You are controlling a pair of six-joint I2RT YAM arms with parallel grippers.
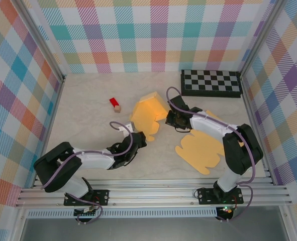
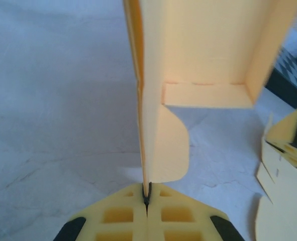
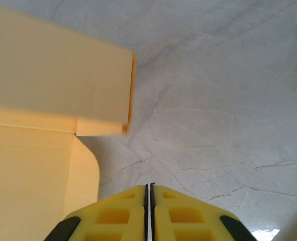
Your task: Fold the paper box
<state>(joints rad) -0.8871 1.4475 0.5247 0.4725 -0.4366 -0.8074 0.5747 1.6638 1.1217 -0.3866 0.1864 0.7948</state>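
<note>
The paper box point(image 1: 148, 113) is a yellow-orange card, partly folded, with one wall standing up mid-table. In the left wrist view a tall panel point(image 2: 208, 45) rises ahead with a rounded flap point(image 2: 168, 150) below it. My left gripper point(image 2: 146, 193) is shut on the thin lower edge of that flap, and from above it point(image 1: 138, 138) sits at the box's near left corner. My right gripper point(image 3: 149, 187) is just off the box's right side point(image 1: 172, 119), its jaws a hair's width apart with nothing between them. The box wall point(image 3: 58, 85) lies up and to its left.
A second flat yellow card cut-out point(image 1: 201, 150) lies on the table under the right arm. A small red block point(image 1: 115, 104) sits left of the box. A black-and-white checkerboard point(image 1: 211, 83) lies at the back right. Plaid walls enclose the table.
</note>
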